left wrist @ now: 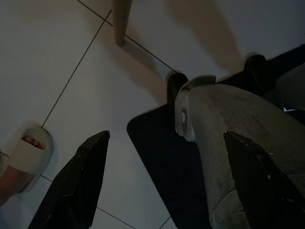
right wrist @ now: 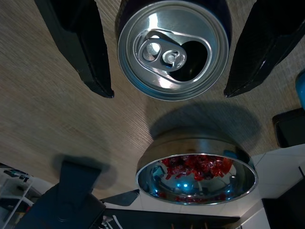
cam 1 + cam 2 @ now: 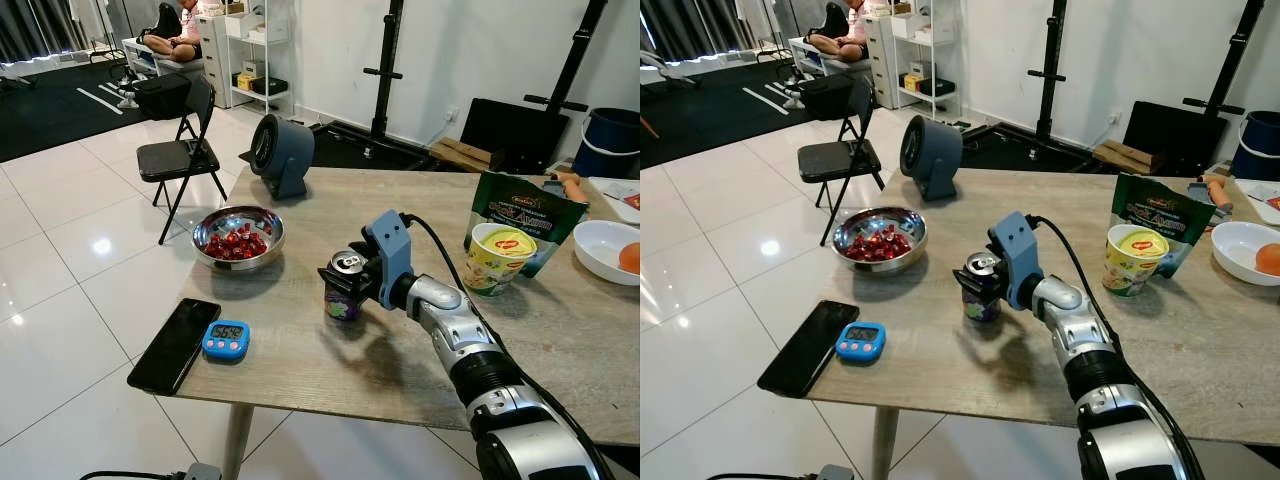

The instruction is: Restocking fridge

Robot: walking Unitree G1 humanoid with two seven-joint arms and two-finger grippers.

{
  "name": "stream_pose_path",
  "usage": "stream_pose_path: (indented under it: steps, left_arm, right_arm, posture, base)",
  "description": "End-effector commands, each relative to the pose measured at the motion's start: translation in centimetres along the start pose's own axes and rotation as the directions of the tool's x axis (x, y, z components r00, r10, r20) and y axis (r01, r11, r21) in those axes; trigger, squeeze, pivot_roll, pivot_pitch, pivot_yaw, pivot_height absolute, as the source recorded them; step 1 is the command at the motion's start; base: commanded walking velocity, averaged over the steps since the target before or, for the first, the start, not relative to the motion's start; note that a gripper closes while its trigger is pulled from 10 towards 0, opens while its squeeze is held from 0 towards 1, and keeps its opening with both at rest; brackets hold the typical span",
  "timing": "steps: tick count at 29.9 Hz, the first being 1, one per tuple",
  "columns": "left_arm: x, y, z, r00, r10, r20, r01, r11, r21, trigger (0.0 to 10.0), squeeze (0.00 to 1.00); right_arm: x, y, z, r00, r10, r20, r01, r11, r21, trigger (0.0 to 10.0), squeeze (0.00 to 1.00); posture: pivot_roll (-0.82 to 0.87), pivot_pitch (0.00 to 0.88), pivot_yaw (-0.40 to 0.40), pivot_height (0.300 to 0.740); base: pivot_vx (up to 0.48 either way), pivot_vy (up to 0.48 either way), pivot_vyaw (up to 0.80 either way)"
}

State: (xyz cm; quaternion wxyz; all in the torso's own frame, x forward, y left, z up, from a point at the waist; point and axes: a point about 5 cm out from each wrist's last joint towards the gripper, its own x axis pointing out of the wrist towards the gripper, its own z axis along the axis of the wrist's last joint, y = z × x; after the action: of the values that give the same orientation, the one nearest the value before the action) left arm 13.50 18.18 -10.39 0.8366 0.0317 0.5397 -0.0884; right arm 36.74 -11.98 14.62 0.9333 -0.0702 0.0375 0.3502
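A dark purple drink can (image 3: pixel 343 290) with an opened silver top (image 2: pixel 171 47) stands upright on the wooden table (image 3: pixel 330 375). My right gripper (image 3: pixel 338 280) reaches in from the right, open, with one black finger (image 2: pixel 78 47) on each side of the can. A thin strip of table shows between that finger and the can. Down beside my leg, my left gripper (image 1: pixel 167 138) hangs idle and open over the tiled floor.
A steel bowl of red sweets (image 3: pixel 238 240) sits just beyond the can. A phone (image 3: pixel 175 343) and blue timer (image 3: pixel 226 340) lie at the table's near left edge. A grey fan (image 3: pixel 280 152), noodle cup (image 3: pixel 500 258), green bag (image 3: pixel 525 215) and white bowl (image 3: pixel 610 250) stand farther back. A folding chair (image 3: pixel 180 155) stands left. A person's sandalled foot (image 1: pixel 28 150) is on the floor.
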Motion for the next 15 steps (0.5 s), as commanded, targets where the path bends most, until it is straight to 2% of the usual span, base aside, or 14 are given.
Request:
stream_pose_path:
  steps: [1, 15]
  left_arm:
    - [0.07, -0.47, -0.29, 1.000, -0.013, -0.018, 0.013, 1.000, 0.005, 10.0, 0.00]
    - [0.07, -0.50, -0.30, 1.000, -0.015, -0.017, 0.015, 1.000, 0.005, 10.0, 0.00]
  right_arm:
    - [0.19, 0.11, -0.09, 1.000, 0.005, -0.019, -0.005, 1.000, 0.003, 10.0, 0.00]
    - [0.29, 0.18, -0.30, 0.999, 0.004, -0.034, -0.003, 0.999, 0.032, 10.0, 0.00]
  posture:
    - [-0.02, 0.000, 0.004, 0.740]
    - [-0.02, 0.000, 0.002, 0.740]
  base:
    - [0.000, 0.000, 0.00]
    - [0.000, 0.000, 0.00]
